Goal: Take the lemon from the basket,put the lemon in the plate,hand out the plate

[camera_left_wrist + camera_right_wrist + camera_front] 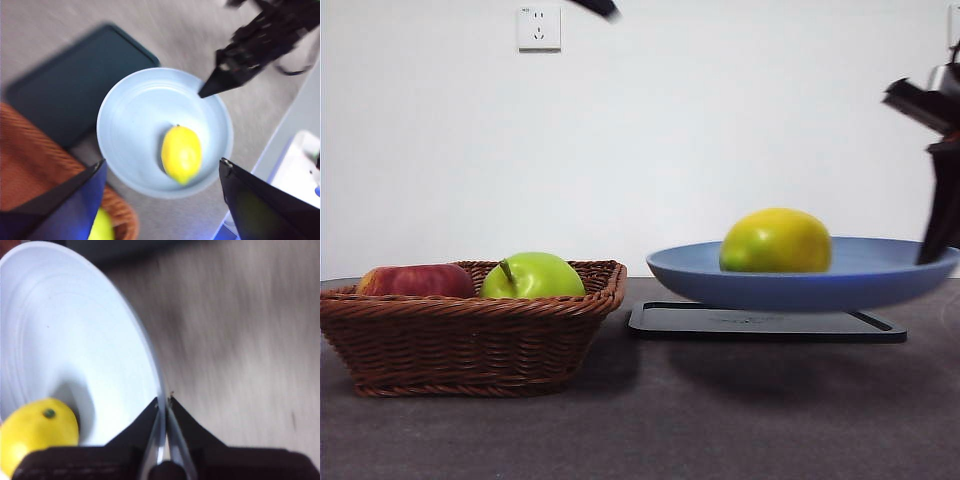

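The right gripper (pixel 163 402), jaws clamping the stiff plate (pixel 880 285) at its three-o'clock rim, is lifting it; the smooth lemon (pixel 776 241) could roll; left gripper (pixel 162 172) jaws are standing apart.

A smooth bright-yellow oval lemon (pixel 776 241), shading greenish at one side and marked by a small dark green stem dot, against a round matte light-blue plate (pixel 880 275) ringed with faint concentric lines. A flat black rectangular tray (pixel 765 323) shows dark against the grey desk (pixel 720 420). A brown wicker basket (pixel 470 335), woven in fine ribs with a braided rim, frames a round glossy green apple (pixel 532 276) with a brown stem and a deep-red apple (pixel 416 281) flecked with yellow. White wall (pixel 720 120), white socket (pixel 539 28). Black fingers (pixel 145 432) at the plate's pale rim.
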Action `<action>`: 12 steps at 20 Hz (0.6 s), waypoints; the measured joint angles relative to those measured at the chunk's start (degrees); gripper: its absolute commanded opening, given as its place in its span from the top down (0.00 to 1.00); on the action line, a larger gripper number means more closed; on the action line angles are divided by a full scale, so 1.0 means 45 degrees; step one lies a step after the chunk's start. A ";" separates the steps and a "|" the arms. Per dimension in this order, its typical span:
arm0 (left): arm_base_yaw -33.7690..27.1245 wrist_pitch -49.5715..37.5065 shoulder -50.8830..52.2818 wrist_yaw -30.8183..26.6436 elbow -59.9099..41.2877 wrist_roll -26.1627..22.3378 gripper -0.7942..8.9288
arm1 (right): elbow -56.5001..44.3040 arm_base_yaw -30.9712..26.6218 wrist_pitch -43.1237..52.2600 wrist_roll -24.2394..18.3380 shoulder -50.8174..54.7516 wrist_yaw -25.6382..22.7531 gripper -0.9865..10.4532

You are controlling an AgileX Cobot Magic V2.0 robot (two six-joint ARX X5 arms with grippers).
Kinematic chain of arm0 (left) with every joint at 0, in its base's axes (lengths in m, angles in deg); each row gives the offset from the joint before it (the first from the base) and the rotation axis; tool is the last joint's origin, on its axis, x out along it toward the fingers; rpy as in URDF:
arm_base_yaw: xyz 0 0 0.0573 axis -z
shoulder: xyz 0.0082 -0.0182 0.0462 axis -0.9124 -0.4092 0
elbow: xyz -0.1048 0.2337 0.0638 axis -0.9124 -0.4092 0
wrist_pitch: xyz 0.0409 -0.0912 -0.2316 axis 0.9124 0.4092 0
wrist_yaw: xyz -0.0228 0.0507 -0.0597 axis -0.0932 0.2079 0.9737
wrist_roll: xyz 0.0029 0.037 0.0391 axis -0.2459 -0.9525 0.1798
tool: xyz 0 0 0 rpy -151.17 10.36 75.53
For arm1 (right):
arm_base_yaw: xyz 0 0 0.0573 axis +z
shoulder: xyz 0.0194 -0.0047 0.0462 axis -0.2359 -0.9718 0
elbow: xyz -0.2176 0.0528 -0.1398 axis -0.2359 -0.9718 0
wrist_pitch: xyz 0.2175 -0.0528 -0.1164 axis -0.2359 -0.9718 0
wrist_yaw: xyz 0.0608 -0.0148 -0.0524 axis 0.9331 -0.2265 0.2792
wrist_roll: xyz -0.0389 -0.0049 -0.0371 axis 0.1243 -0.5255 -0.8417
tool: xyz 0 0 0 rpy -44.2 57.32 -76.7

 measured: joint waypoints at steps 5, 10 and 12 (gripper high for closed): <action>-0.0811 0.0937 0.1613 -0.0107 0.0005 -0.0321 0.52 | 0.3118 -0.0311 0.0622 0.0146 -0.2987 0.0000 0.91; -0.0971 0.1404 0.1768 -0.0151 0.0000 -0.0359 0.52 | 0.5571 -0.0520 0.1132 0.0335 -0.6212 -0.0078 0.91; -0.0971 0.1379 0.1768 -0.0151 0.0000 -0.0359 0.52 | 0.6154 -0.0568 0.1467 0.0510 -0.7252 -0.0083 0.91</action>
